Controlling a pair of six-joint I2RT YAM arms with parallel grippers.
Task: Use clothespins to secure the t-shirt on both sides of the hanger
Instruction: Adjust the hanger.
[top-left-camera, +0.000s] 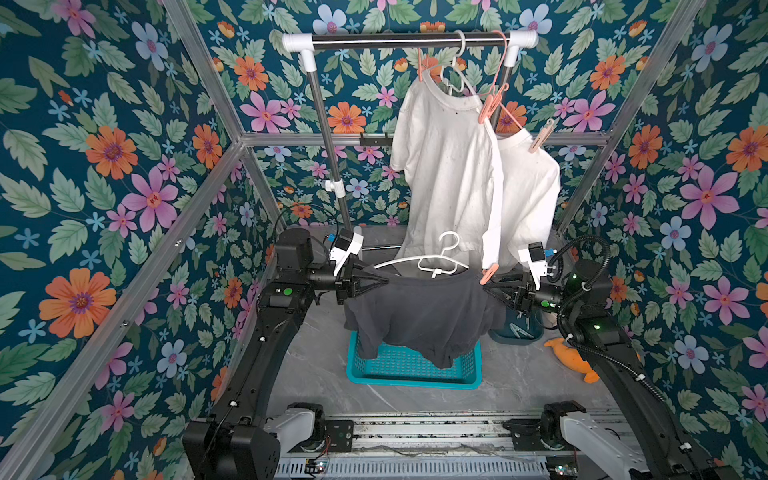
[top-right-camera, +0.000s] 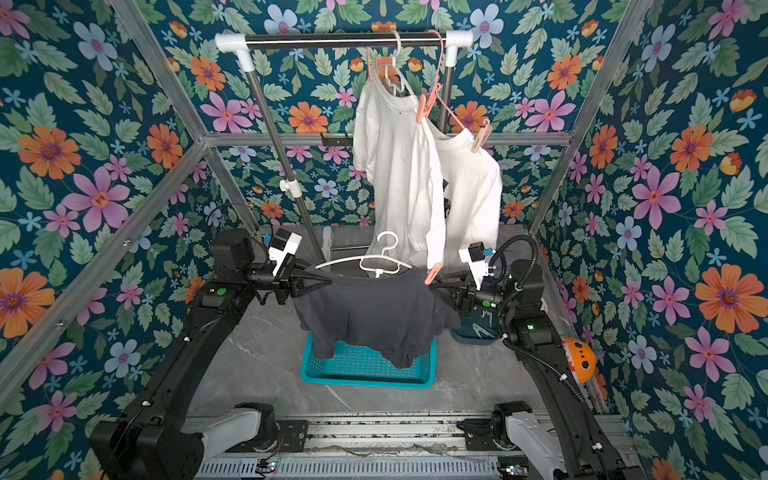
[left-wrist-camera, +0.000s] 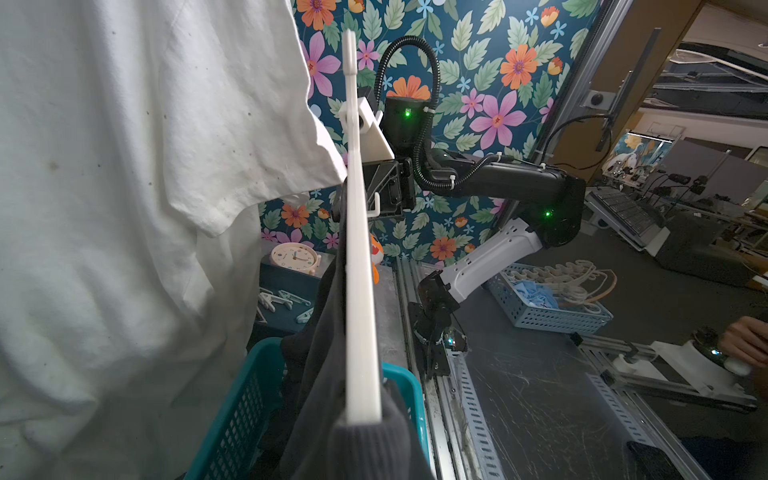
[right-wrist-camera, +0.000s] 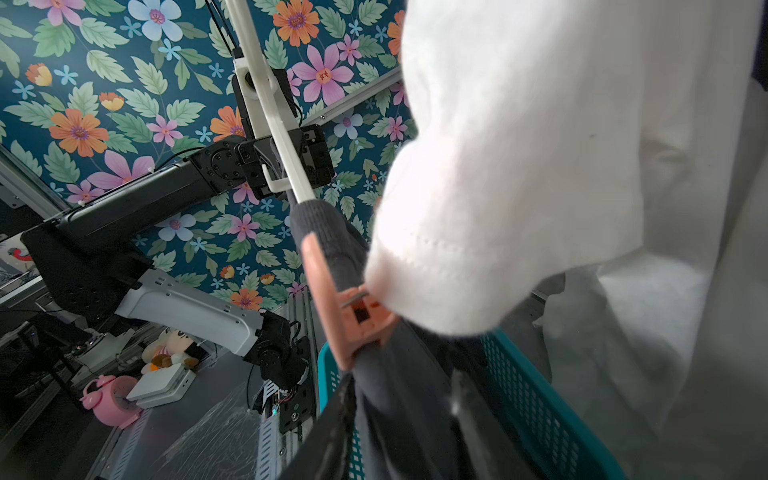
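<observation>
Above the basket (top-left-camera: 411, 368), the dark t-shirt (top-left-camera: 419, 316) hangs on a white hanger (top-left-camera: 440, 259) spanned between both arms. Grips: left gripper (top-left-camera: 384, 280) clenched on the shirt-covered left end of the hanger; right gripper (top-left-camera: 489, 286) partly open, closing around the shirt-covered right end of the hanger next to a salmon clothespin (top-left-camera: 488, 273). Pin's prongs straddle the dark fabric over the hanger's right end, touching the sleeve of a white shirt (right-wrist-camera: 519, 166).
</observation>
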